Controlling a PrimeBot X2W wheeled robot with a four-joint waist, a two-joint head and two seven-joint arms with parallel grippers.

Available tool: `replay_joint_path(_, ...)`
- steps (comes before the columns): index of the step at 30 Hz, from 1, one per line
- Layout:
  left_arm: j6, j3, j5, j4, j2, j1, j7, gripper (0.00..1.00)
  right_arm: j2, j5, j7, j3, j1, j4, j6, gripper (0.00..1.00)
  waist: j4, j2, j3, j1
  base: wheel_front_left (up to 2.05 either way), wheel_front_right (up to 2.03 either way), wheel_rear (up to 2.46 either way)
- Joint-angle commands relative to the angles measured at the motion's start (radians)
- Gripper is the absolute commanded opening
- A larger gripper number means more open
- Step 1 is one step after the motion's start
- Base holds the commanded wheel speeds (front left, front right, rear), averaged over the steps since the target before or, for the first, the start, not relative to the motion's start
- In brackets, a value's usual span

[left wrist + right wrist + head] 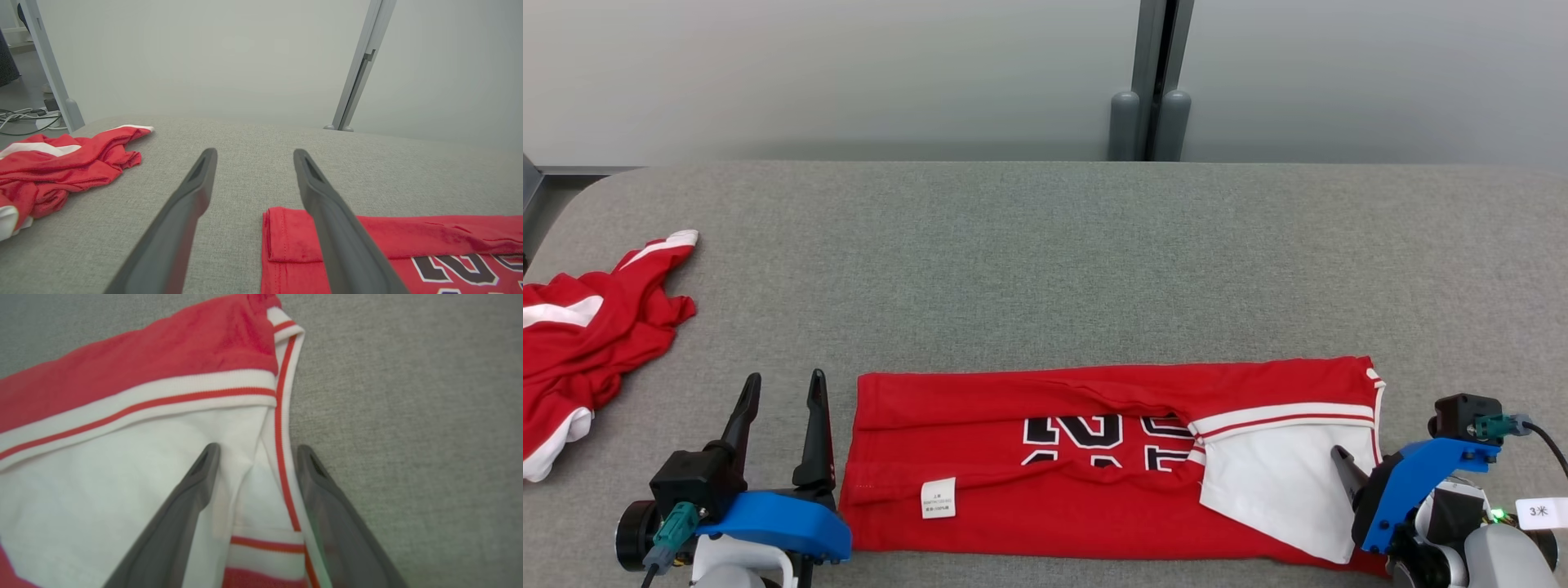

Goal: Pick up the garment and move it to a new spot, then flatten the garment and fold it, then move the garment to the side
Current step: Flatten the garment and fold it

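The garment (1094, 482) is a red jersey with black numbers and white striped trim, folded into a long band near the table's front edge. My left gripper (785, 377) stands open just left of the garment's hem end, nothing between its fingers. In the left wrist view the open left gripper (255, 152) has its right finger over the corner of the garment (408, 245). My right gripper (1349, 462) is low over the white end at the right. In the right wrist view the right gripper (258, 449) is open, its fingers straddling the striped edge of the garment (143, 375).
A second red and white garment (588, 335) lies crumpled at the table's left edge and appears as a red heap (61, 171) in the left wrist view. The grey padded table (1045, 245) stretches behind the jersey. A grey post (1152, 122) stands beyond the far edge.
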Motion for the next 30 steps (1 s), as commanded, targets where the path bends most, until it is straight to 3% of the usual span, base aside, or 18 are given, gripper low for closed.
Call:
replay_joint_path(1, -0.005, 0.004, 0.002, 0.001, 0.000, -0.015, -0.004, 1.00, 0.000, 0.007, 0.005, 0.003, -0.006, 0.021, 0.000, 1.00, 0.003, 0.0000, 0.001, -0.0001, 0.00, 0.00, 0.00)
replay_joint_path(4, -0.005, 0.007, 0.001, 0.003, -0.004, -0.015, -0.004, 1.00, 0.004, 0.011, 0.015, 0.021, -0.010, 0.063, 0.000, 1.00, 0.006, 0.0000, 0.002, -0.0001, 0.00, 0.00, 0.00)
replay_joint_path(5, -0.006, 0.008, 0.000, 0.005, -0.003, -0.013, -0.004, 1.00, 0.006, 0.011, 0.020, 0.033, -0.010, 0.075, 0.001, 0.88, 0.007, 0.0000, 0.001, -0.0001, 0.00, 0.00, 0.00)
replay_joint_path(6, -0.007, 0.009, 0.000, 0.006, -0.003, -0.011, -0.004, 1.00, 0.009, 0.018, 0.023, 0.044, -0.012, 0.084, 0.002, 0.58, 0.006, 0.0000, 0.000, -0.0001, 0.00, 0.00, 0.00)
replay_joint_path(7, -0.008, 0.010, -0.001, 0.007, -0.003, -0.010, -0.004, 1.00, 0.011, 0.030, 0.022, 0.059, -0.014, 0.088, 0.002, 0.00, 0.006, 0.0000, -0.001, -0.0001, 0.00, 0.00, 0.00)
replay_joint_path(12, -0.014, 0.007, -0.002, 0.011, -0.003, 0.000, -0.004, 1.00, 0.004, 0.073, -0.009, 0.073, -0.017, 0.054, 0.001, 0.00, 0.001, 0.0000, -0.010, -0.0001, 0.00, 0.00, 0.00)
replay_joint_path(18, -0.009, 0.011, -0.001, 0.006, 0.001, 0.012, -0.004, 1.00, -0.026, 0.030, -0.024, -0.047, 0.021, -0.064, 0.000, 0.00, -0.008, 0.0000, -0.025, -0.0001, 0.00, 0.00, 0.00)
replay_joint_path(30, -0.012, 0.015, -0.003, -0.003, -0.002, 0.025, -0.005, 1.00, -0.074, -0.111, 0.064, -0.252, 0.133, -0.394, 0.000, 0.00, -0.029, 0.0000, -0.035, -0.0001, 0.00, 0.00, 0.00)
